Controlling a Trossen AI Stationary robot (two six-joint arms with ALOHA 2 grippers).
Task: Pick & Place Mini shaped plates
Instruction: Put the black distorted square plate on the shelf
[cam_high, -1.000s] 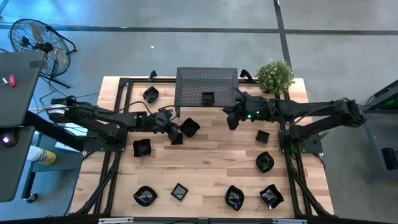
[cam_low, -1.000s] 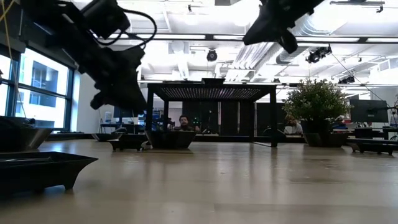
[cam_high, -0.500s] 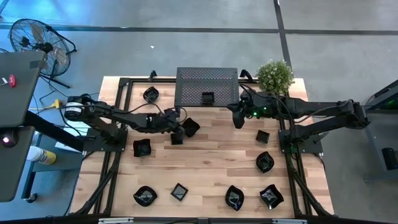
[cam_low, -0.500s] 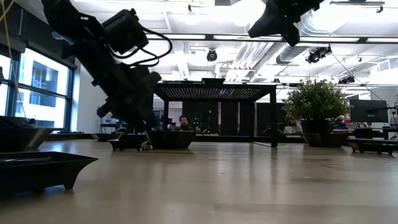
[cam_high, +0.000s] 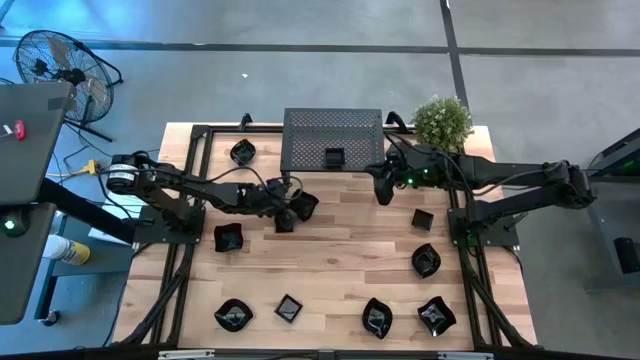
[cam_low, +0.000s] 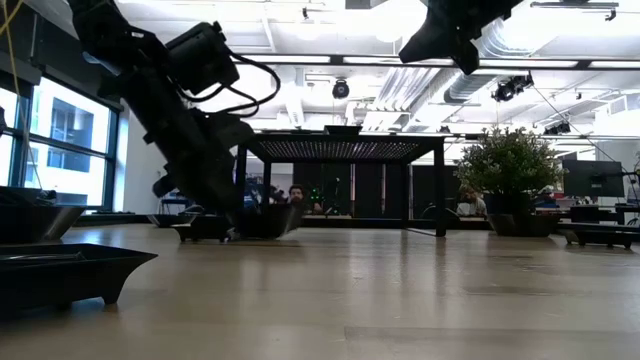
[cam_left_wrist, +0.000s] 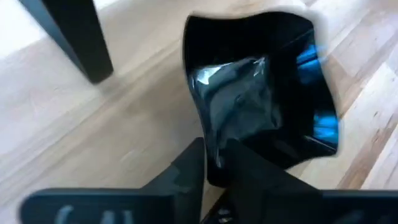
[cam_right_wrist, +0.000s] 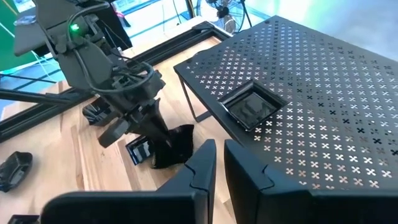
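Several glossy black mini plates lie spread over the wooden table (cam_high: 340, 250). One square mini plate (cam_high: 334, 157) rests on top of the black perforated rack (cam_high: 333, 135). My left gripper (cam_high: 291, 210) is low at the table's middle left, shut on a wavy square mini plate (cam_high: 306, 204) in front of the rack. A smaller mini plate (cam_high: 284, 223) lies right beside it. My right gripper (cam_high: 382, 192) hangs high near the rack's right end, shut with nothing in it (cam_right_wrist: 219, 163). My left gripper (cam_left_wrist: 216, 171) has the wavy plate's near rim (cam_left_wrist: 215, 152) pinched between its two fingers. The fingers come slanting down from the table's left side. The plate (cam_low: 275, 222) sits tilted, its low side by the fingers at the table and its other side raised.
A potted plant (cam_high: 442, 122) stands at the back right corner. The rack's legs (cam_left_wrist: 78, 37) stand just behind the held plate. More plates lie at the front (cam_high: 233, 315) (cam_high: 377, 317) and right (cam_high: 426, 260). Black frame rails (cam_high: 190, 180) run along both table sides.
My left gripper has come down and a little toward the table's right, onto the wavy plate in front of the rack. That plate lay flat half a second ago and now stands tipped, the side away from the fingers raised.
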